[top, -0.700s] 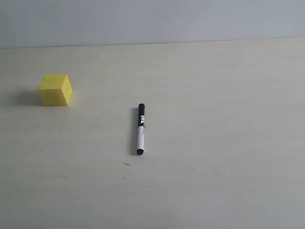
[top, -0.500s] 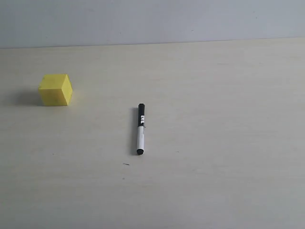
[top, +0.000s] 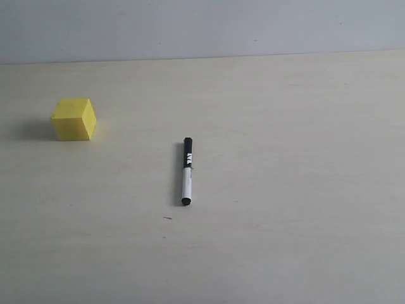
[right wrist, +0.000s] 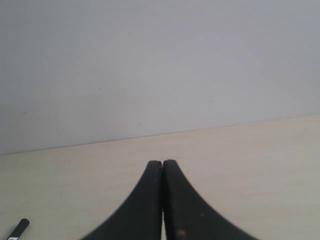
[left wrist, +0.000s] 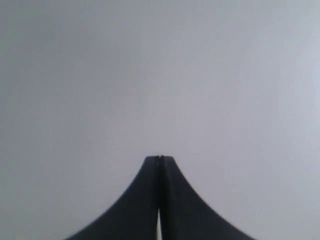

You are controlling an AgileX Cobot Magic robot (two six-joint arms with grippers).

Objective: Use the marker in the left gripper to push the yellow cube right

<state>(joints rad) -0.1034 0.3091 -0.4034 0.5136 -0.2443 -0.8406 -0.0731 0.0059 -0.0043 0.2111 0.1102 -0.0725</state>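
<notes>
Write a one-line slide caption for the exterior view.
Marker lies unheld on the table, with the yellow cube standing apart at the left.

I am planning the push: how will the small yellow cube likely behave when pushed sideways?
The small matte yellow cube sits flat on the pale table, so it will probably slide, not roll. Its sharp edges suggest a stiff block. Being as tall as wide, it might tip under a high push.

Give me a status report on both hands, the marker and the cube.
Left hand shut, empty. Right hand shut, empty. Marker lying loose on table, not yet picked up; yellow cube apart to its left. Nothing seen blocking the cube.
</notes>
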